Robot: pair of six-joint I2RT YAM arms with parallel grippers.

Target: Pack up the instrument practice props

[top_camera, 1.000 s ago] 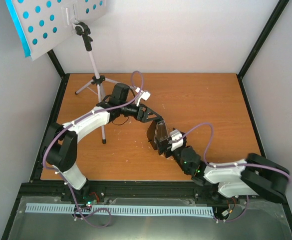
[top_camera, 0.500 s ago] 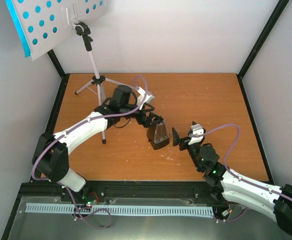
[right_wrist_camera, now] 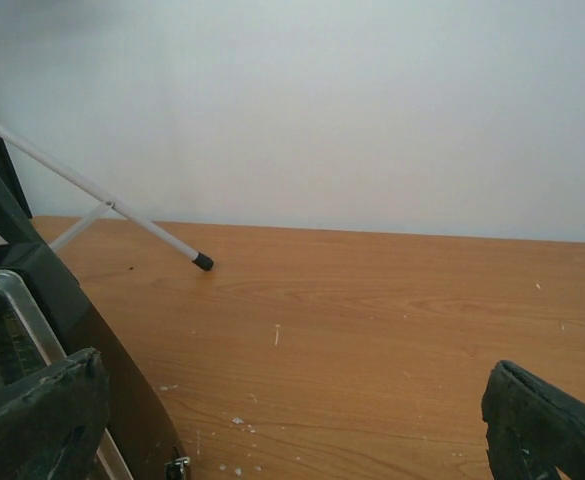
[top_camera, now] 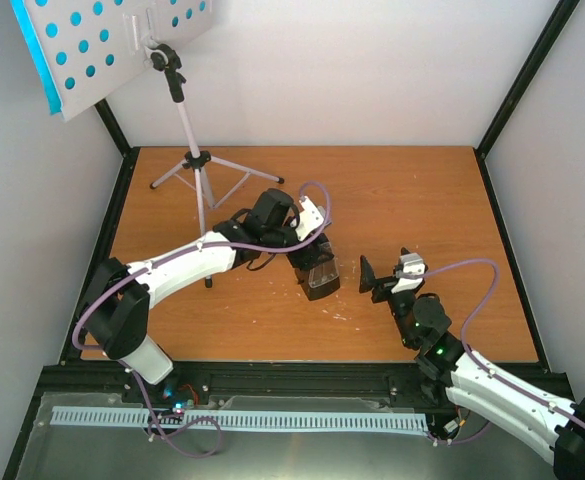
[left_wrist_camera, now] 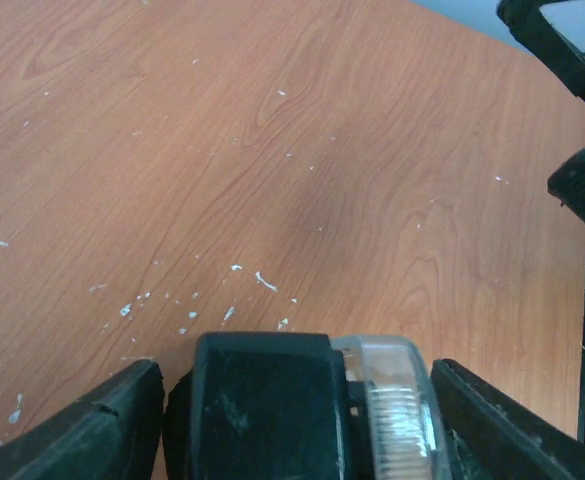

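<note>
Packing has barely begun, judging by how things lie. Your music stand (top_camera: 185, 120) is upright at about 10 o'clock from the middle of the table (top_camera: 422, 200). Its tripod is spread, and the cyan sheet-music pages (top_camera: 34, 55) are propped on its hole-punched desk (top_camera: 122, 50). Only the metronome (top_camera: 321, 278) is being dealt with. It rests on the wood close to the table's middle, a little toward 6 o'clock, with its clear cover on. Where the props are meant to go, none of the views show, so count all three as yet to be put away.

Your left gripper (left_wrist_camera: 297, 385) straddles the metronome. In the left wrist view the fingers (left_wrist_camera: 102, 425) sit hard by either side of the black body. You cannot tell from these pictures whether they pinch it or merely flank it.

Your right gripper (top_camera: 375, 280) hangs just off the metronome at its 3 o'clock. Its jaws are spread wide, holding nothing and touching nothing.
</note>
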